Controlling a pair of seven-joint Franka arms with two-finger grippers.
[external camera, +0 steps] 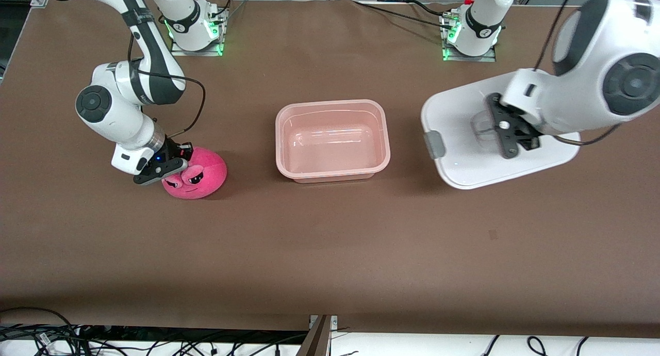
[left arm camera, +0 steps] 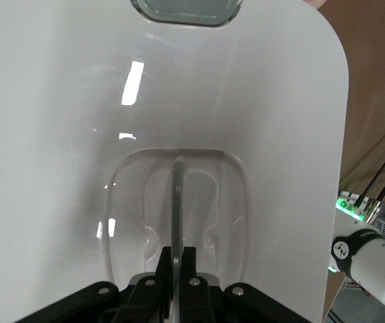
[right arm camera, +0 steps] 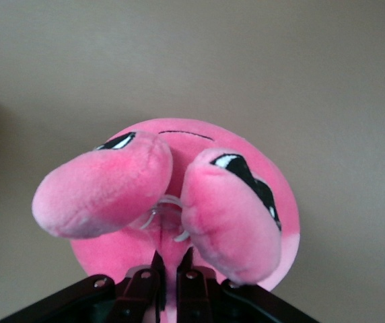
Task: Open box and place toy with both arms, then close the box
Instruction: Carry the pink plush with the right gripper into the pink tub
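The pale pink tub of the box (external camera: 332, 139) stands open and empty at the table's middle. Its white lid (external camera: 464, 139) with a grey clip (external camera: 434, 144) is held up at the left arm's end. My left gripper (external camera: 508, 131) is shut on the lid's clear handle (left arm camera: 178, 202); the lid fills the left wrist view (left arm camera: 159, 134). The bright pink plush toy (external camera: 198, 173) rests on the table at the right arm's end. My right gripper (external camera: 172, 162) is shut on a fold of the toy (right arm camera: 179, 202) between its two bumps.
The brown table (external camera: 330, 253) spreads wide around the tub. The two arm bases (external camera: 196, 26) (external camera: 472, 31) stand along the table's edge farthest from the front camera. Cables hang below the table's near edge.
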